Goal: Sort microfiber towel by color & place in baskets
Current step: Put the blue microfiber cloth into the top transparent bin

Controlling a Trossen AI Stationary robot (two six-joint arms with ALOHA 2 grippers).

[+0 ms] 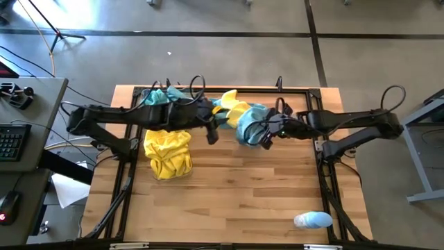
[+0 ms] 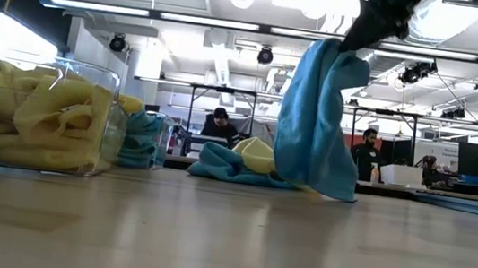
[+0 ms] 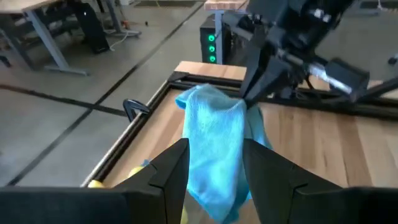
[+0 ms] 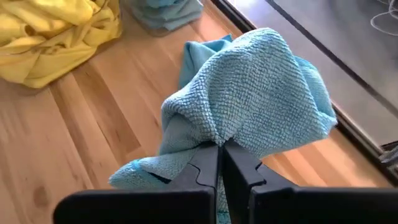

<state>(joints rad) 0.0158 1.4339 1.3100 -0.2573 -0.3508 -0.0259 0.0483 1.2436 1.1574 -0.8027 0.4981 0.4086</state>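
- Right gripper [image 4: 221, 163]: jaws clamped together on a fold of a teal-blue towel [image 4: 249, 106], lifted over the middle of the worktop [image 1: 243, 201]. In the low view the towel [image 2: 318, 116] hangs in a long drape, its lower edge at or just above the wood; contact cannot be told.
- Left gripper [image 3: 214, 165]: jaws apart, nothing between them, near the hanging towel and pointed at it from the left.
- Handling, judged: the cloth is light and fully limp. It takes no shape of its own and droops straight down from the pinch. The looped pile looks grippy, so slipping from a closed pinch seems unlikely. Not fragile.
- Where to hold, judged: a bunched ridge or fold, as now, gives several layers to bite. A single thin edge would be more likely to pull free. The trailing tail may drag on the remaining pile [image 1: 232, 107] at the far centre, a mix of yellow and blue cloths, and snag one along.
- Bins at far left: one clear bin [image 2: 108, 133] holds yellow towels [image 1: 168, 151]; the second [image 1: 158, 97], beyond it, holds blue ones.
- A small pale-blue-and-white object [image 1: 312, 220] lies at the near right, well apart.
- People sit at desks in the room behind.
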